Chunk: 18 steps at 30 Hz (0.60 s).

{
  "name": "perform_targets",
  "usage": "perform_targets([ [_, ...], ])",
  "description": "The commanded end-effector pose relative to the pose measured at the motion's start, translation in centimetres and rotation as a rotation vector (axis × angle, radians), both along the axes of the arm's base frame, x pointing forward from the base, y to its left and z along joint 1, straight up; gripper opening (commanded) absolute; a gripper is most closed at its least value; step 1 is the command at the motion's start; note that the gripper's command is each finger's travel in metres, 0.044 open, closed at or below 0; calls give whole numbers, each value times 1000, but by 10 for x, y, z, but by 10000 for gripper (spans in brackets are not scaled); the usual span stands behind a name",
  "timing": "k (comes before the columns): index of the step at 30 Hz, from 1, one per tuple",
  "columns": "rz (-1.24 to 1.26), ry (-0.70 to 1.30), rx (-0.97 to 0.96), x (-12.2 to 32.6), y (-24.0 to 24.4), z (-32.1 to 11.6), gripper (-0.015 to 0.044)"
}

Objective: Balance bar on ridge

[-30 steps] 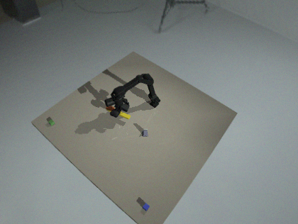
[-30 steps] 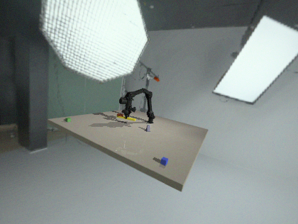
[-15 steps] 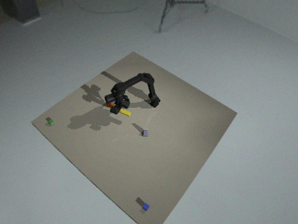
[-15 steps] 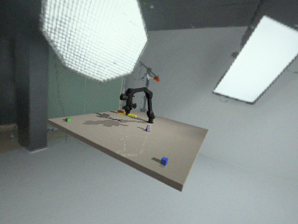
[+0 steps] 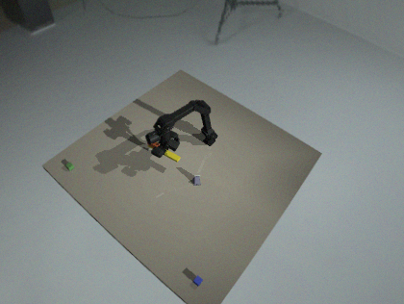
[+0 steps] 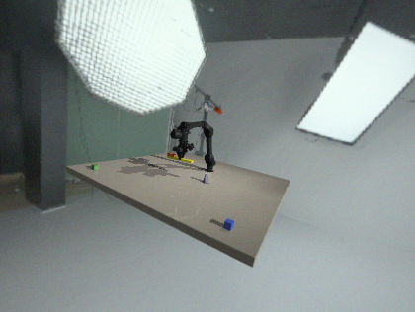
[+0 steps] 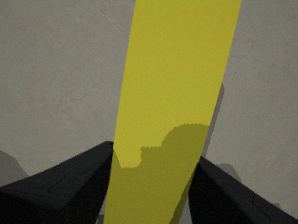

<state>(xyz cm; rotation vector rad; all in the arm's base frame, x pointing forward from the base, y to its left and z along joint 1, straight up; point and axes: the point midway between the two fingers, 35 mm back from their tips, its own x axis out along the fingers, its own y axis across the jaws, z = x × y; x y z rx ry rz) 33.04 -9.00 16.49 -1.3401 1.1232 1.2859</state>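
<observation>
Pincer (image 5: 165,150) (image 6: 181,157) (image 7: 152,159) clenched on the yellow bar (image 5: 172,156) (image 6: 185,160) (image 7: 170,75), one finger against each long side; in the wrist view the bar's long axis runs up the frame between the fingers, its upper end leaning a little right; from the top it points down and right, the yellow end out past the pincer, a red-orange part (image 5: 154,144) (image 6: 171,155) showing on the opposite side; whether the bar clears the surface (image 5: 250,192) (image 6: 163,197), cannot tell. Arm (image 5: 185,113) (image 6: 198,125) arches over from its foot to the bar; small grey-violet ridge (image 5: 197,180) (image 6: 207,179) stands apart from the bar, beyond its yellow end in the top view, open room between them; bar not on it. Farther out, green cube (image 5: 70,166) (image 6: 95,167) near the left corner in both outside views; blue cube (image 5: 198,280) (image 6: 228,224) near the closest corner, well apart from ridge and bar.
</observation>
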Motion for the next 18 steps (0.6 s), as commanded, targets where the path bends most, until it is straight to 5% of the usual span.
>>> perform_targets([
  [1,-51,0,5,3,15,0,0],
  [18,-276,-2,19,11,82,1,0],
])
